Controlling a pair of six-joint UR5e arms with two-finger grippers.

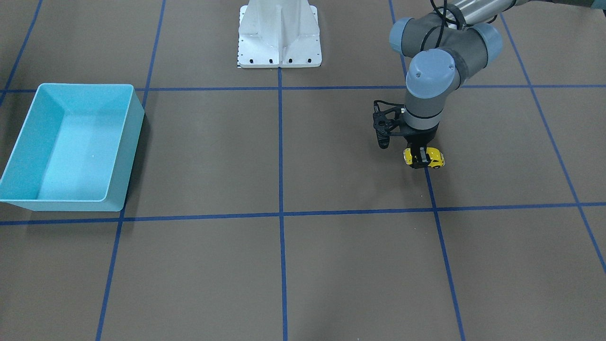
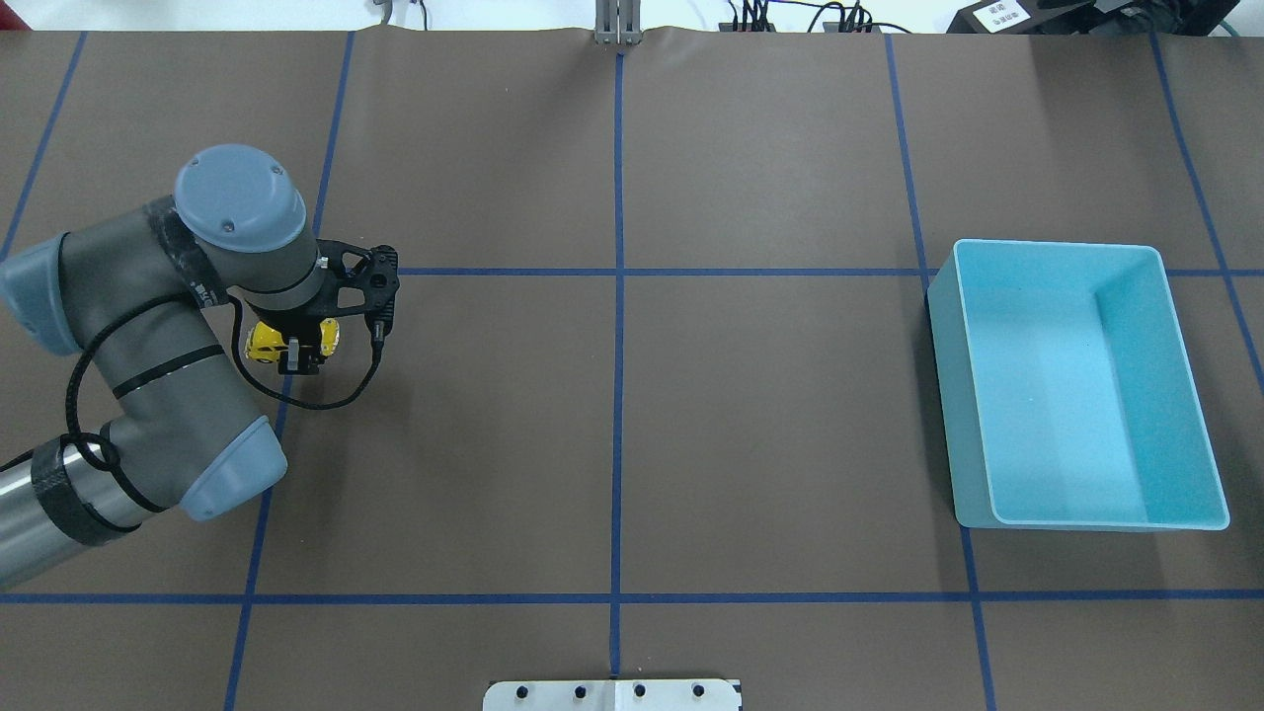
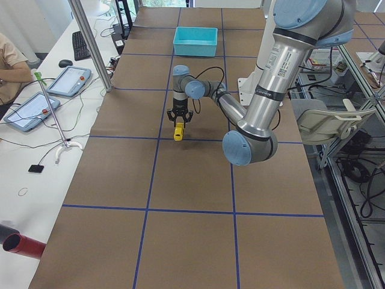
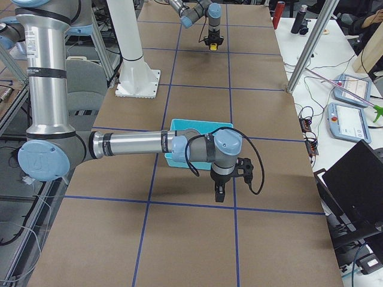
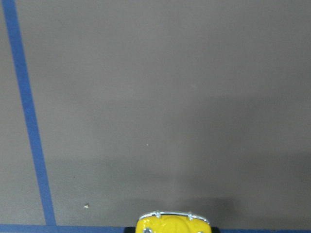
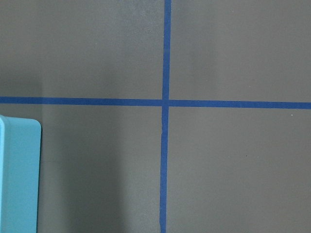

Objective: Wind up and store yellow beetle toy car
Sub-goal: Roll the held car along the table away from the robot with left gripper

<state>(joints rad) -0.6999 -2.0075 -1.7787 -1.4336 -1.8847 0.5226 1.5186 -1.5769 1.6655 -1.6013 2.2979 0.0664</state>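
One yellow beetle toy car [image 1: 433, 157] is held up crosswise in the front-facing view, long axis left-to-right above a blue tape line [image 1: 440, 237], with the left gripper [image 1: 419, 163] clamped across its middle. Overhead, the axis again runs left-right, with bare table [image 2: 770, 415] between it and the distant light blue bin [image 2: 943, 395]; the left wrist view shows one bumpered end facing open table. From the right side, the right gripper [image 4: 219, 192] hangs near the bin, and I cannot tell whether it is open.

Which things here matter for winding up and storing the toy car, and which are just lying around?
Job: yellow beetle toy car, left gripper holding it, light blue bin.
Lying about: keyboard, computer mouse, tablet, red tube.
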